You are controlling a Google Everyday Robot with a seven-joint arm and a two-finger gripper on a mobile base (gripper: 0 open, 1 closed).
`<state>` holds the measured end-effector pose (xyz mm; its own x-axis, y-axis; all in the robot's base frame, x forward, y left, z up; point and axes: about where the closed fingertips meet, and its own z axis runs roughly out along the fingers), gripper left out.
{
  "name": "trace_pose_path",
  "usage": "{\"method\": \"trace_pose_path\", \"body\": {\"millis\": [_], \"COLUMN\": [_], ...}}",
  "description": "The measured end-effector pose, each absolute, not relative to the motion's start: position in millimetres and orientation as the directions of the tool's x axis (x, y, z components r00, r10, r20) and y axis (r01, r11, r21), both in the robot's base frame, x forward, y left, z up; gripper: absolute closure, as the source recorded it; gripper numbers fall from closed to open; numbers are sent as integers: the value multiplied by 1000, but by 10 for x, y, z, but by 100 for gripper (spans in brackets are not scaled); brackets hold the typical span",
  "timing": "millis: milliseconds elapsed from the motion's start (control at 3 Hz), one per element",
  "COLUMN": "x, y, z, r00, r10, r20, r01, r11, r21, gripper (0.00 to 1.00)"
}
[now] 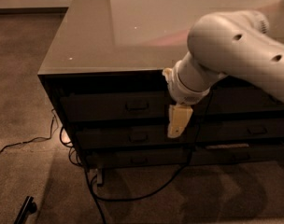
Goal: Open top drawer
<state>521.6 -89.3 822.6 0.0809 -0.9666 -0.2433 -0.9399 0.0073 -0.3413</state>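
Observation:
The top drawer is the uppermost dark front in the cabinet's left column, just under the glossy countertop. Its small bar handle sits at the centre, and the front lies flush with the others. My gripper is a pale yellowish piece hanging from the big white arm. It hangs in front of the drawer fronts, to the right of the handle and slightly below it, near the gap between the two drawer columns. It holds nothing that I can see.
Lower drawers with like handles sit beneath, and a second column of drawers lies to the right. Black cables trail over the carpet in front and to the left. A dark object lies at the bottom left.

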Motion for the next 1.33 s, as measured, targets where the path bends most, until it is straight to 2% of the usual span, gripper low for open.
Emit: {"method": "trace_pose_path", "body": {"millis": [333, 1333], "x": [5467, 5526], "y": [-763, -667], "z": [7580, 7326], "r00": [83, 61], "r10": [-970, -957], "r20": [-228, -284], "r01": [-967, -977], "r11": [-23, 0], "r21": [-255, -212], "gripper": [0, 0]}}
